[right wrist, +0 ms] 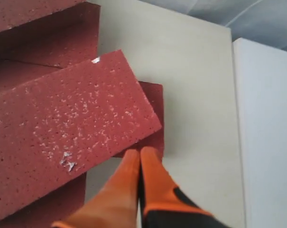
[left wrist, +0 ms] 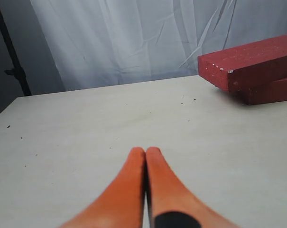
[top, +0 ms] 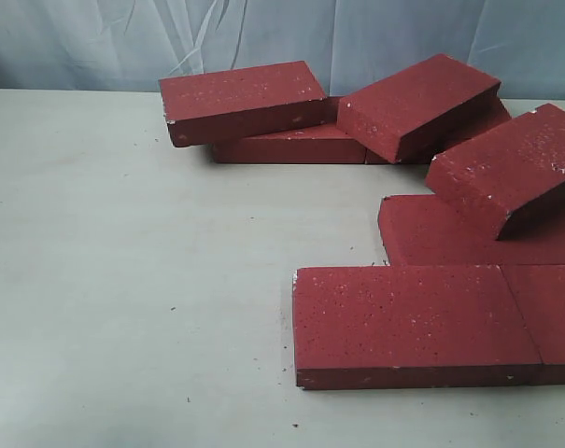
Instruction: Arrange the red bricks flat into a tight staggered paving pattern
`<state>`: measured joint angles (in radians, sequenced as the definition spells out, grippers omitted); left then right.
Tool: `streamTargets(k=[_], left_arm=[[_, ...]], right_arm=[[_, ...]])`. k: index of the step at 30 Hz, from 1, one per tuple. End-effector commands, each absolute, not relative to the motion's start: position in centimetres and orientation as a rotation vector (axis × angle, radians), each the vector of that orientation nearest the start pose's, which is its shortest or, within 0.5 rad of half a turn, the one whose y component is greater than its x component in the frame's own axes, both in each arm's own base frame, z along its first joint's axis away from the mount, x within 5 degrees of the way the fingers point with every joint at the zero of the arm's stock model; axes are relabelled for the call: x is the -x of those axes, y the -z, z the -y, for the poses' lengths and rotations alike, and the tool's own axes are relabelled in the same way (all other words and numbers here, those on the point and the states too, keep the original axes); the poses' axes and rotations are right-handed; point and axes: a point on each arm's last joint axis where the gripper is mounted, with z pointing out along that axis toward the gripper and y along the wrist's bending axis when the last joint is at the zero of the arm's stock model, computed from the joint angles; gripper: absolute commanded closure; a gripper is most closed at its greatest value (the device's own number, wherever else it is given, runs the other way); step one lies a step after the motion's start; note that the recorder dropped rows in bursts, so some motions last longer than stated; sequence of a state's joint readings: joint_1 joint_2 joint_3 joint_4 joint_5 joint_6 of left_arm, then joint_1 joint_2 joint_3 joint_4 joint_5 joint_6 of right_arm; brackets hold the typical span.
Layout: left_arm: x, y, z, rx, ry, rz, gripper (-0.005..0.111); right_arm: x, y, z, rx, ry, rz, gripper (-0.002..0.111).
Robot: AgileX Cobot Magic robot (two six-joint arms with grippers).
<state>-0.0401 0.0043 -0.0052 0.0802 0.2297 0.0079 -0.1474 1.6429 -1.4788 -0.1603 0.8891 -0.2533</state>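
The red bricks (top: 403, 313) look like coarse fired clay, matt and gritty, pitted all over, speckled with small white flecks and chipped pale at some corners. The table (top: 123, 280) under them has a smooth, pale, matt top with a faint grain, dusted with dark crumbs. Behind the table hangs a thin, creased white cloth (top: 77, 37). The left gripper (left wrist: 145, 151) and right gripper (right wrist: 140, 153) have smooth orange fingers, plastic or rubber by the look, faintly glossy, each with a black patch.

Red bricks (top: 413, 322): eight counted in exterior view. Three tilted on top, five flat. Frame edge cuts three at right. Tabletop (top: 123, 280): one. Left hand (left wrist: 145, 153), right hand (right wrist: 140, 156): two total.
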Motion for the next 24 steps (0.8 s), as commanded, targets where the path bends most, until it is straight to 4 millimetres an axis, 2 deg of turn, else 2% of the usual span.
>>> streamTargets(k=[1, 5, 8, 10, 14, 18, 22, 24], left_arm=[[-5.6, -19.4, 0.0, -0.097, -0.055, -1.697, 0.107], [-5.6, -19.7, 0.1, -0.074, -0.022, -1.657, 0.107], [-5.6, -20.1, 0.2, -0.050, 0.010, -1.612, 0.107], [-5.6, -20.6, 0.2, -0.045, 0.015, -1.558, 0.107], [-5.6, -21.7, 0.2, 0.117, 0.187, -1.437, 0.107], [-5.4, -22.8, 0.0, 0.134, 0.192, -1.309, 0.107], [-4.7, -24.5, -0.3, 0.205, 0.286, -1.104, 0.107], [-4.5, -25.1, -0.1, 0.184, 0.310, -1.071, 0.107]], right_arm=[[-36.8, -31.8, 9.6, 0.211, 0.155, -2.614, 0.109], [-37.8, -29.6, 13.3, 0.135, 0.175, -2.613, 0.109], [-39.0, -27.9, 14.7, 0.088, 0.195, -2.575, 0.109], [-39.8, -27.2, 15.0, 0.085, 0.217, -2.541, 0.109], [-41.7, -25.4, 15.6, 0.066, 0.176, -2.553, 0.109], [-43.2, -24.0, 16.0, 0.077, 0.135, -2.589, 0.109], [-44.3, -22.9, 16.4, 0.076, 0.126, -2.599, 0.109], [-44.6, -22.4, 16.5, 0.076, 0.121, -2.606, 0.109]])
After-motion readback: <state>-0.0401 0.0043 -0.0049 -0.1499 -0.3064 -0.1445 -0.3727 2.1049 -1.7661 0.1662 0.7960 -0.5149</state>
